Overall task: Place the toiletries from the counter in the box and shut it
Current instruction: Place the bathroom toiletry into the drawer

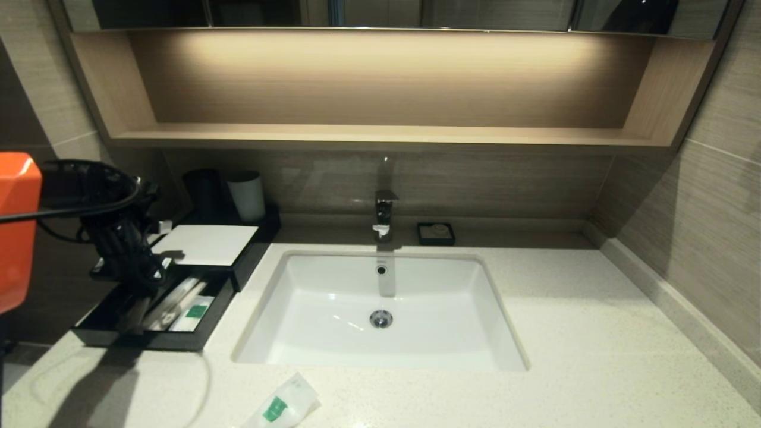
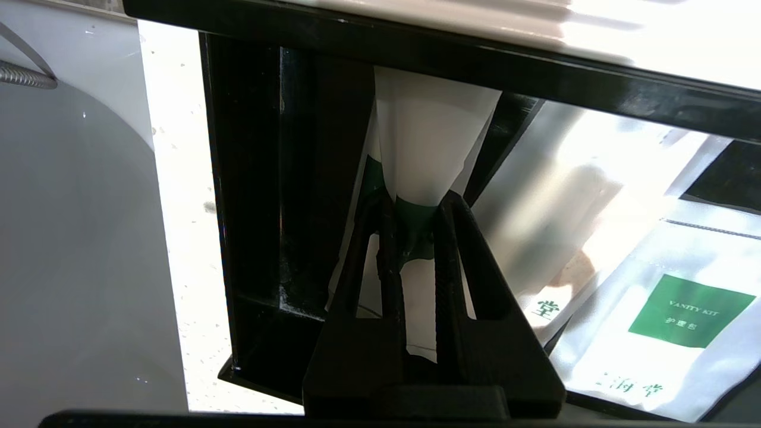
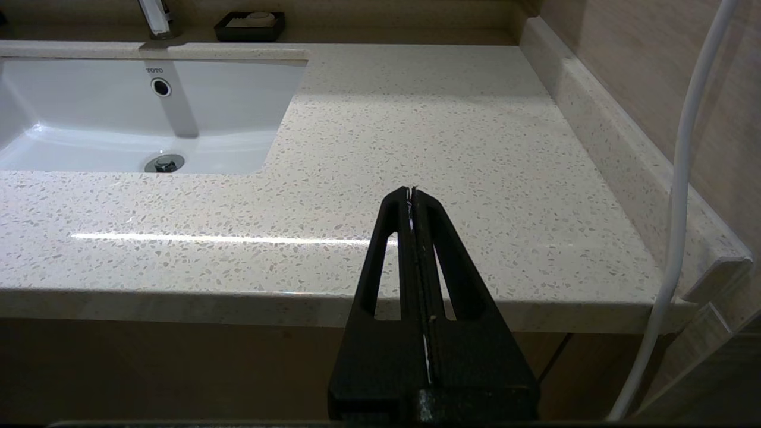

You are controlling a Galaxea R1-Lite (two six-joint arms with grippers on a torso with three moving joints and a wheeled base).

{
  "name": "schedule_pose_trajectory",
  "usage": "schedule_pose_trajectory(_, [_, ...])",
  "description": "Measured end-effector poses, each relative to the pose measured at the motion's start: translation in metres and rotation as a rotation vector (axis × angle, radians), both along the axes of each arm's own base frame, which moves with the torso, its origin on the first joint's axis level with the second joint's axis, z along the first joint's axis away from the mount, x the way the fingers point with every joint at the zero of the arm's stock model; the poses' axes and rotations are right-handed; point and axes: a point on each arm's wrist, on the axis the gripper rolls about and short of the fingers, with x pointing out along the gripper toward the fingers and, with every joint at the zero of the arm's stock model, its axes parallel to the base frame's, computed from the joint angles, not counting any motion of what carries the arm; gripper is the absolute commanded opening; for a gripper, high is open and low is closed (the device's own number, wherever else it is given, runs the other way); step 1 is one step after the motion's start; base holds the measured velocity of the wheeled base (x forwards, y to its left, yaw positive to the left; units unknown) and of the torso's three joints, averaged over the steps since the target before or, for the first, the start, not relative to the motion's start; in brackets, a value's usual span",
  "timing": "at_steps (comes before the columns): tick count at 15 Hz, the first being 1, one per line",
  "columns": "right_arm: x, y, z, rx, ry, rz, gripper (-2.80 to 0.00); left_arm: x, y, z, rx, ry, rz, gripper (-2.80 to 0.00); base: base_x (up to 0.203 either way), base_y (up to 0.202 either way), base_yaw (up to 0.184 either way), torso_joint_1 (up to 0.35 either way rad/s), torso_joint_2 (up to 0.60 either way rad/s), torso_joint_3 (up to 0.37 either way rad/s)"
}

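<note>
Leftmost, my left end effector (image 2: 416,223) hung over the box's pulled-out drawer (image 1: 107,333), pinched shut on a slim sachet (image 2: 425,142) at its green label. Two more sachets (image 1: 189,314) lay inside that drawer. Further right, a short, wide sachet (image 1: 284,404) rested on the surface (image 1: 594,333) before the sink (image 1: 380,309). My right end effector (image 3: 412,191) sat closed, empty, off the surface's front edge.

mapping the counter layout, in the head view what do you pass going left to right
left pincer over the box → faucet → soap dish
</note>
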Motion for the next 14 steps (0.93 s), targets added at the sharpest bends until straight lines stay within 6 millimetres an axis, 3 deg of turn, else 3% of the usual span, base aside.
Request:
schedule_pose_trajectory(1, [0.000, 0.000, 0.000, 0.000, 0.000, 0.000, -2.80, 0.000, 0.000, 0.000, 0.001, 0.001, -0.003, 0.00, 0.000, 0.000, 0.000, 0.000, 0.00, 0.000])
schedule_pose_trajectory(9, [0.000, 0.000, 0.000, 0.000, 0.000, 0.000, -2.80, -0.004, -0.001, 0.007, 0.000, 0.001, -0.010, 0.00, 0.000, 0.000, 0.000, 0.000, 0.00, 0.000])
schedule_pose_trajectory(14, [0.000, 0.000, 0.000, 0.000, 0.000, 0.000, -2.80, -0.014, -0.004, 0.026, -0.025, -0.026, -0.018, 0.00, 0.000, 0.000, 0.000, 0.000, 0.00, 0.000])
